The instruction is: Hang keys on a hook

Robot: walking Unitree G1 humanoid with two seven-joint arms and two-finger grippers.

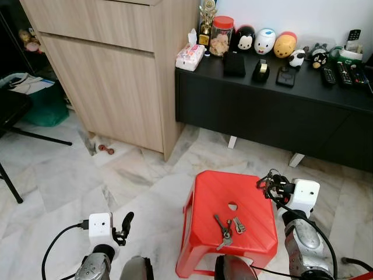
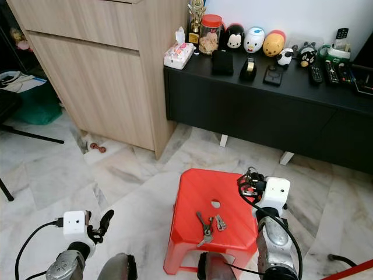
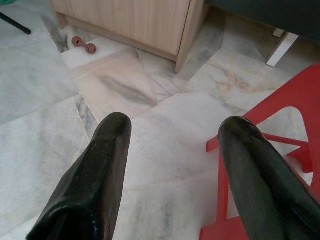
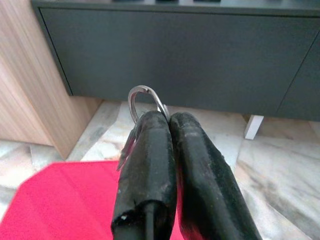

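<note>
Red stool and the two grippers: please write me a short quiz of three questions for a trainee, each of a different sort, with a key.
1. True or false: the left gripper is shut on the keys.
2. Where do the loose keys lie?
A. on the red stool
B. on the black cabinet
C. on the marble floor
3. Fill the gap: the right gripper is shut on a metal ____ that sticks out past its fingertips.

Key
1. False: its fingers stand apart, with nothing between them.
2. A
3. ring
</note>
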